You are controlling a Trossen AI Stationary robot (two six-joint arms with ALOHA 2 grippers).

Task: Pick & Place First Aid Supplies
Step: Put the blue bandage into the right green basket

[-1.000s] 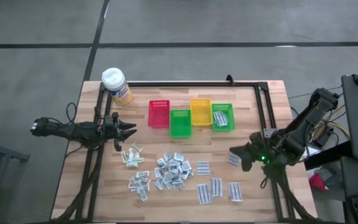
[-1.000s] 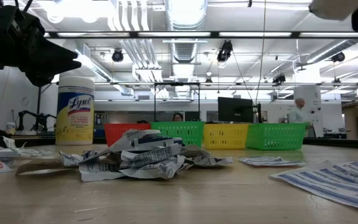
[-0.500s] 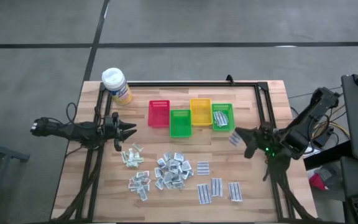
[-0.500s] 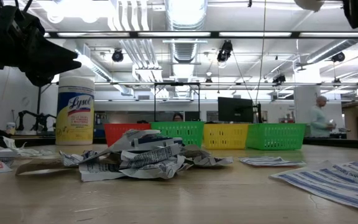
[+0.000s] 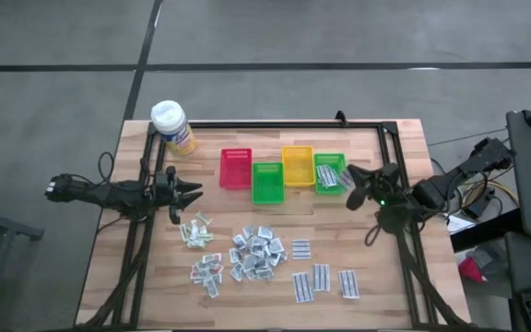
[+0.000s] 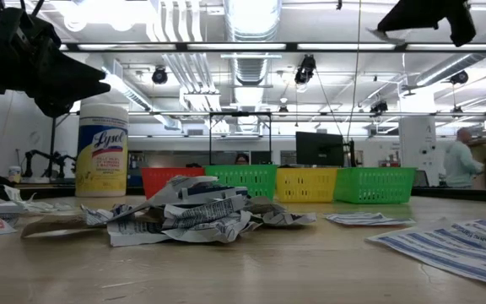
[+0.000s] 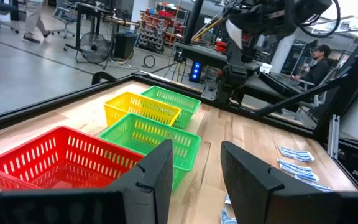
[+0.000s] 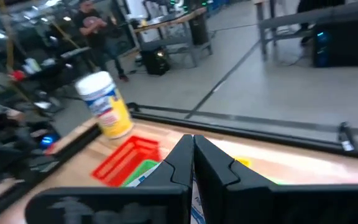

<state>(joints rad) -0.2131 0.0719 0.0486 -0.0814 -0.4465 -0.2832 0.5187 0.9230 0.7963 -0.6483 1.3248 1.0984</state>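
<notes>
Four small bins stand in a row at the far middle: red (image 5: 235, 168), green (image 5: 267, 183), yellow (image 5: 298, 164) and a second green one (image 5: 331, 175) with striped packets in it. First aid supplies lie flat on the near half of the table: greenish sachets (image 5: 194, 231), silvery wrappers (image 5: 256, 254) and blue-striped strips (image 5: 321, 277). My right gripper (image 5: 348, 177) is shut on a striped packet (image 8: 195, 200) at the second green bin's right side, well above the table (image 6: 386, 25). My left gripper (image 5: 190, 192) waits open at the table's left (image 7: 194, 180). My right gripper pinches a white, blue-striped packet between its two fingers (image 8: 178, 163). In the wrist view the packet (image 8: 195, 200) shows in the slit behind the fingertips and sticks out left of the fingers. The fingers come nearly level from the table's right. The packet is lifted clear, high above the table.
A yellow wipes bottle with a white cap (image 5: 173, 127) stands at the far left corner. A black frame rail (image 5: 275, 124) runs along the far edge and down both sides. Bare wood lies between the bins and the packet piles.
My right gripper has carried the packet from the table's near right toward the far edge, rising a little and rolling its wrist. It now stands by the right green bin. Its fingers have stayed shut.
</notes>
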